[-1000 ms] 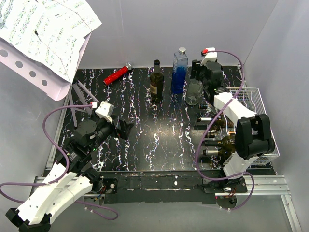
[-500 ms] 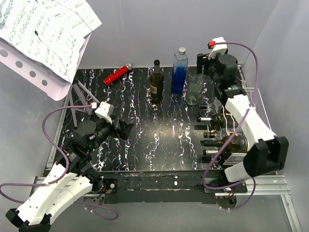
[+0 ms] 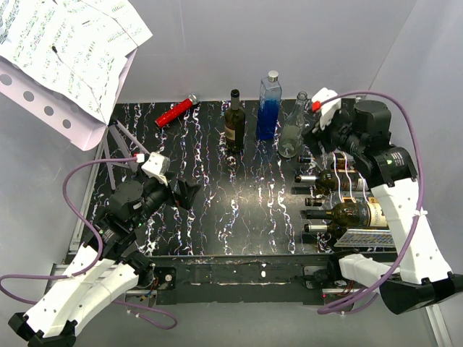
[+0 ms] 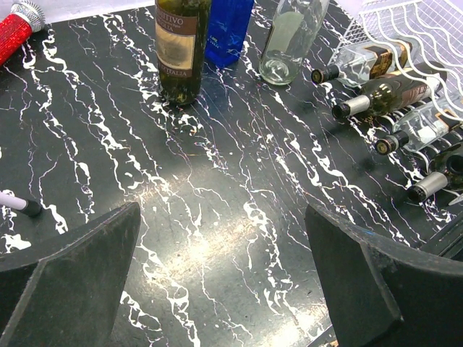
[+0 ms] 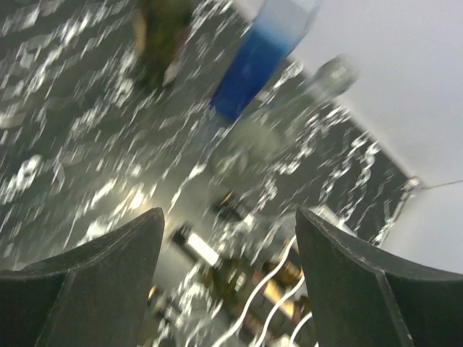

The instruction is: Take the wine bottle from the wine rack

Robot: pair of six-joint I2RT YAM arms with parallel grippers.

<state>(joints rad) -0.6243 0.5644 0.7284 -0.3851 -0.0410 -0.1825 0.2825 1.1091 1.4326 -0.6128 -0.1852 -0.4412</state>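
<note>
R gripper (image 5: 228, 213) jaws apart, empty, just beside clear wine bottle (image 3: 292, 134) standing upright on tabletop (image 3: 217, 206). L gripper (image 4: 222, 210) wide open, empty. Several btls (image 3: 347, 213) lie on wine rack (image 4: 416, 22).

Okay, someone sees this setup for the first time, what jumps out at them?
Probably the blue bottle, standing at the back of the black marbled table between a dark wine bottle and a clear one. Next, the bottles lying side by side on the white wine rack at the right edge, and the sheet music looming at upper left.
</note>
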